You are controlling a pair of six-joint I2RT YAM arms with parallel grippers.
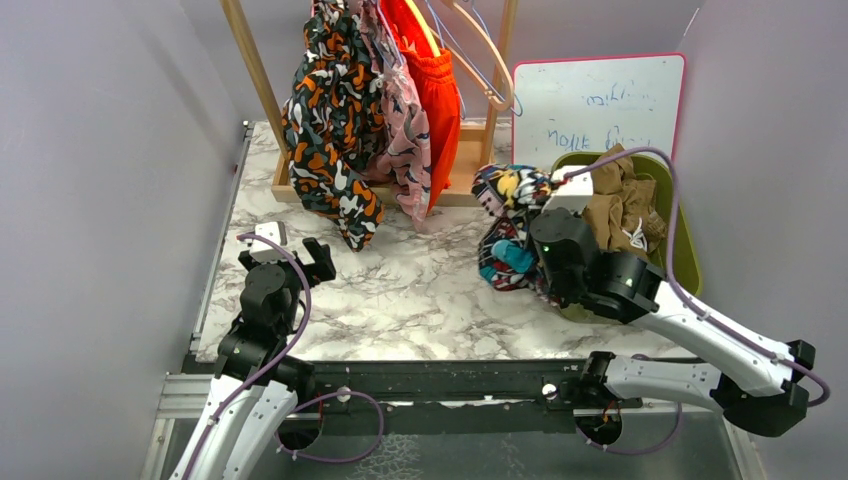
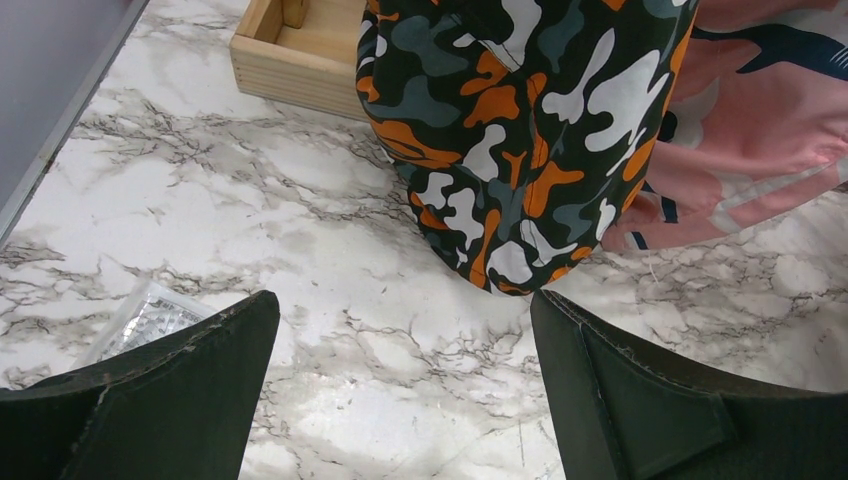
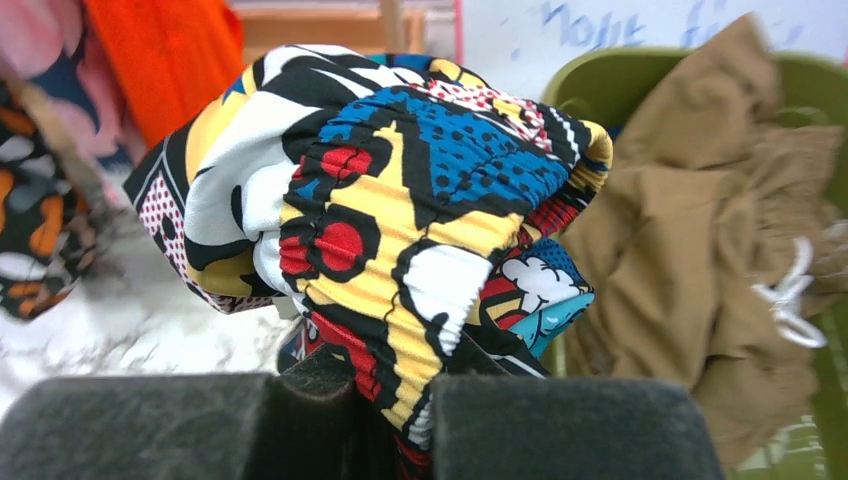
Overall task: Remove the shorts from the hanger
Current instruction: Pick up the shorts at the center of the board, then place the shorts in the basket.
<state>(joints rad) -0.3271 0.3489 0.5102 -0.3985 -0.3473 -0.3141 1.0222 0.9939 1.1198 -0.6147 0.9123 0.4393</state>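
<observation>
Black-orange-white blotch shorts (image 1: 330, 120), pink print shorts (image 1: 405, 130) and bright orange shorts (image 1: 437, 100) hang on the wooden rack (image 1: 262, 80). My right gripper (image 1: 530, 215) is shut on the multicolour print shorts (image 1: 510, 200), holding them bunched beside the green bin (image 1: 686, 250), which holds tan shorts (image 1: 620, 200). In the right wrist view the multicolour shorts (image 3: 400, 200) fill the jaws, with the tan shorts (image 3: 700, 260) to the right. My left gripper (image 1: 300, 255) is open and empty over the marble table; its wrist view shows the blotch shorts' hem (image 2: 520, 130) ahead.
A whiteboard (image 1: 598, 100) leans at the back right behind the bin. The rack's wooden base tray (image 1: 290, 185) sits at the back. Empty hangers (image 1: 480, 50) hang at the rack's right end. A clear plastic packet (image 2: 145, 320) lies by my left gripper.
</observation>
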